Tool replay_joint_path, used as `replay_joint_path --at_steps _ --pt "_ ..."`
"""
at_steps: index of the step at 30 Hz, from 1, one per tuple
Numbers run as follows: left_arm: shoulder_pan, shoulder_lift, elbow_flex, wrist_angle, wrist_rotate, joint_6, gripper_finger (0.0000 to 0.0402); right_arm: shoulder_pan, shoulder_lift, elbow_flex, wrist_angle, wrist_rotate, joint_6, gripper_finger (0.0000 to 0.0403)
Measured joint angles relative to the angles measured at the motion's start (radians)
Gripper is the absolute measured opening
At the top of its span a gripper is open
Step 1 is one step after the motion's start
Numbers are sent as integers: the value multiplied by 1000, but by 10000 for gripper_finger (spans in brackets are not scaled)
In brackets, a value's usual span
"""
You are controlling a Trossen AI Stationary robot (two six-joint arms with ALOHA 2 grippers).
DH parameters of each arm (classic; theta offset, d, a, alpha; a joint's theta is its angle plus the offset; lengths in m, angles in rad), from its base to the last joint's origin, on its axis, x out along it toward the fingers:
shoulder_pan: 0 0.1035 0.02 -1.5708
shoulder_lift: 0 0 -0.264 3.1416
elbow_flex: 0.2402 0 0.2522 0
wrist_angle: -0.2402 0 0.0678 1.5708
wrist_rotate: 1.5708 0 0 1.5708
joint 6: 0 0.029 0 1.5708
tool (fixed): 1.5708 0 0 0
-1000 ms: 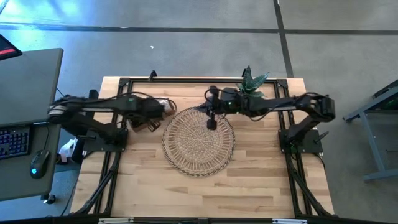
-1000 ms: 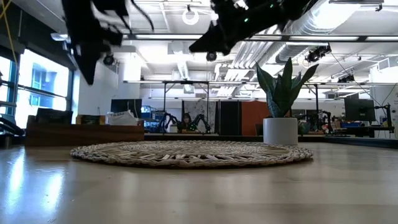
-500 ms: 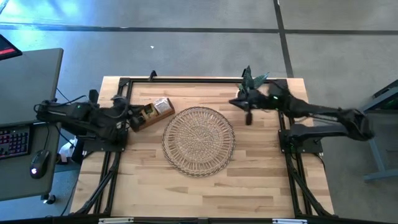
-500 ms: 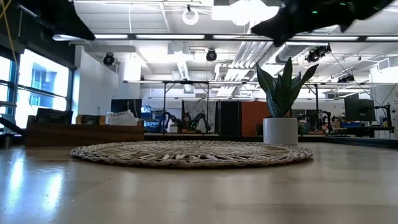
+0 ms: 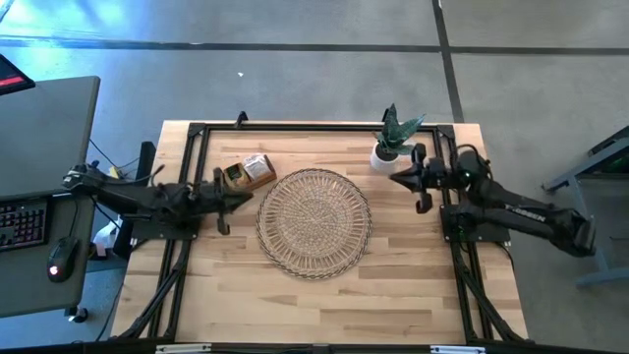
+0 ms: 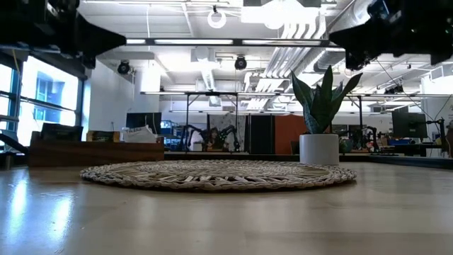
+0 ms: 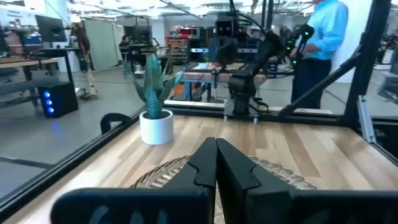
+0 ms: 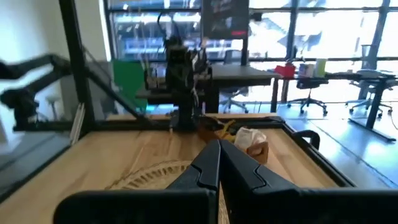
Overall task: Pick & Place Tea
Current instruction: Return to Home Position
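Tea sachets (image 5: 254,170) lie inside the wooden box (image 6: 92,154), which stands on the table (image 5: 324,305) toward its back left, just beside the rim of the round wicker tray (image 5: 314,222). From above they show only as pale and dark patches within the box, and I cannot tell which compartment holds which. In the right wrist view a pale packet shows at the box's top edge. The tray sits flat at the middle of the table, and a potted plant (image 5: 386,153) with stiff green leaves stands in a white pot at the back, to the right of the tray and apart from it. The left gripper (image 7: 214,148) hangs above the table's left side, pointing toward the tray, near the box's front and close to the tray's left rim. Its two dark fingers (image 7: 202,163) are pressed together with nothing between them. The right gripper (image 8: 217,149) hangs above the table's right side, between the tray and the table's right edge, in front of the plant and pointing toward the tray. Its jaws are likewise closed and hold nothing. In the low view both arms show only as dark shapes high above the tabletop, well clear of tray, box and plant. Beyond the table, the left wrist view shows a person (image 7: 323,37) in a light blue shirt standing in the room.
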Motion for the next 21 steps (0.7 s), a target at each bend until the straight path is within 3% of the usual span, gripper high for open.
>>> replay_joint_path --at_steps 10,15,21 --pt "0 1 -53 32 0 -7 0 -29 -174 -201 181 -29 74 3" --pt "0 2 -53 -102 23 -27 0 -29 -192 -223 163 -32 57 3" --pt "0 2 -53 -250 24 -204 0 -28 -191 -224 97 -50 71 3"
